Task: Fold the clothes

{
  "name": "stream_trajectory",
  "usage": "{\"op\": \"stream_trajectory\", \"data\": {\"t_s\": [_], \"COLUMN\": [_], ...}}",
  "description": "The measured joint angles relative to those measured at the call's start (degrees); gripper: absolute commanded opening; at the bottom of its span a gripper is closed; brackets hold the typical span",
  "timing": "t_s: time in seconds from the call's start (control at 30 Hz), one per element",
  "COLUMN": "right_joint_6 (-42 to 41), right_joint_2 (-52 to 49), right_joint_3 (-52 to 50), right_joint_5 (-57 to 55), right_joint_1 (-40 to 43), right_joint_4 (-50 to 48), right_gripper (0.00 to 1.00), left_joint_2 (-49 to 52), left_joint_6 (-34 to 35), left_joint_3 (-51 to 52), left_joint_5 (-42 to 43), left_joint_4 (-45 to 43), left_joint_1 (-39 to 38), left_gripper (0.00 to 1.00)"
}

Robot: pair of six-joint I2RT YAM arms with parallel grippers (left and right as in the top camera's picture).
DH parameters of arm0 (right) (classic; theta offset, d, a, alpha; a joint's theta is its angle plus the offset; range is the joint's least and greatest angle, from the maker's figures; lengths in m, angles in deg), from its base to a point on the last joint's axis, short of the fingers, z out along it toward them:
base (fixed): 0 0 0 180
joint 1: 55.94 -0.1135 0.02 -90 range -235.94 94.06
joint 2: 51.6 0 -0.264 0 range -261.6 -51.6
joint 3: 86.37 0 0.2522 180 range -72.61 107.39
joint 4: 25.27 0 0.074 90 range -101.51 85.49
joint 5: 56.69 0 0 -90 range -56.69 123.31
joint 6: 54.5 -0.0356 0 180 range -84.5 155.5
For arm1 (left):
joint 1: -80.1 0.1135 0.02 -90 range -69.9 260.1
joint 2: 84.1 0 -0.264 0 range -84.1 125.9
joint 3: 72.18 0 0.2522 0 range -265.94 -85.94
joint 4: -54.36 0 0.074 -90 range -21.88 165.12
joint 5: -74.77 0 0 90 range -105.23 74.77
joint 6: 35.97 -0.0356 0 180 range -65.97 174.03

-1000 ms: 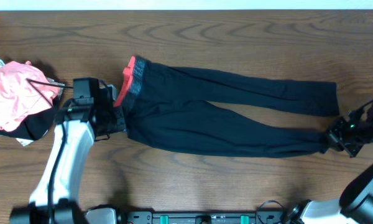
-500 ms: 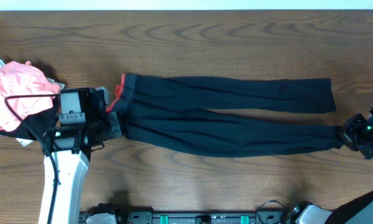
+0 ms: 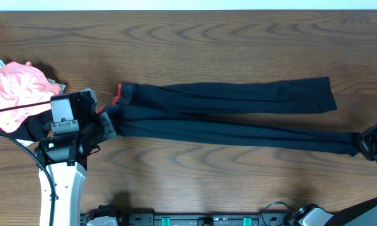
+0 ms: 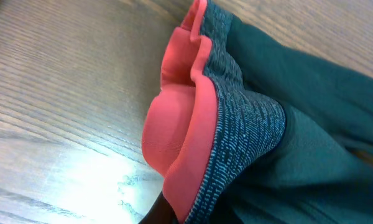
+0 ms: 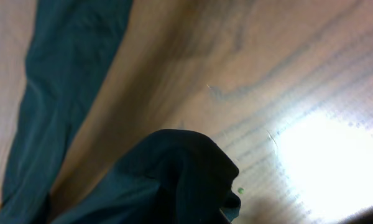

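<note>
One pair of black leggings [image 3: 226, 119] lay lengthwise across the wooden table [image 3: 207, 44], waistband to the left, cuffs to the right. Two legs counted: far leg [image 3: 239, 97] flat on the table, near leg [image 3: 239, 133] drawn out in a long narrow line. One grey waistband [image 4: 242, 143] with a coral edge [image 4: 174, 137], bunched. Left gripper [image 3: 109, 118] was clamped on the waistband at its near corner. Right gripper [image 3: 363, 142] was clamped on the near leg's cuff [image 5: 174, 174] at the table's right edge. One crumpled pink garment [image 3: 16, 94] sat at far left, apart from the leggings.
</note>
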Motion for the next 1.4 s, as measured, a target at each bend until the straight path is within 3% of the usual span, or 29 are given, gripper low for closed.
{"op": "stream_trajectory", "data": {"t_s": [0.33, 0.73, 0.83, 0.93, 1.03, 1.4], "right_joint_6": [0.0, 0.0, 0.0, -0.3, -0.5, -1.3], "right_joint_2": [0.0, -0.7, -3.2, -7.3, -12.0, -19.0], "right_joint_3": [0.0, 0.0, 0.0, 0.0, 0.0, 0.0], "right_joint_5": [5.6, 3.6, 1.9, 1.0, -0.1, -0.6], "right_joint_1": [-1.8, -14.2, -16.4, -17.3, -17.4, -17.4], "right_joint_4": [-8.8, -23.7, -27.2, -30.0, -32.2, -33.4], "right_gripper": [0.01, 0.07, 0.09, 0.17, 0.17, 0.22], "left_joint_2": [0.0, 10.5, 14.1, 17.1, 19.8, 25.9], "left_joint_6": [0.2, 0.3, 0.2, 0.3, 0.2, 0.3], "left_joint_3": [0.0, 0.0, 0.0, 0.0, 0.0, 0.0], "left_joint_5": [-0.6, -1.2, -1.2, -1.2, -1.3, -2.5], "left_joint_4": [-7.0, -16.1, -20.8, -25.2, -27.9, -28.9], "left_joint_1": [0.0, 0.1, 0.1, 0.2, 0.2, 0.4], "left_gripper": [0.10, 0.11, 0.11, 0.11, 0.11, 0.11]}}
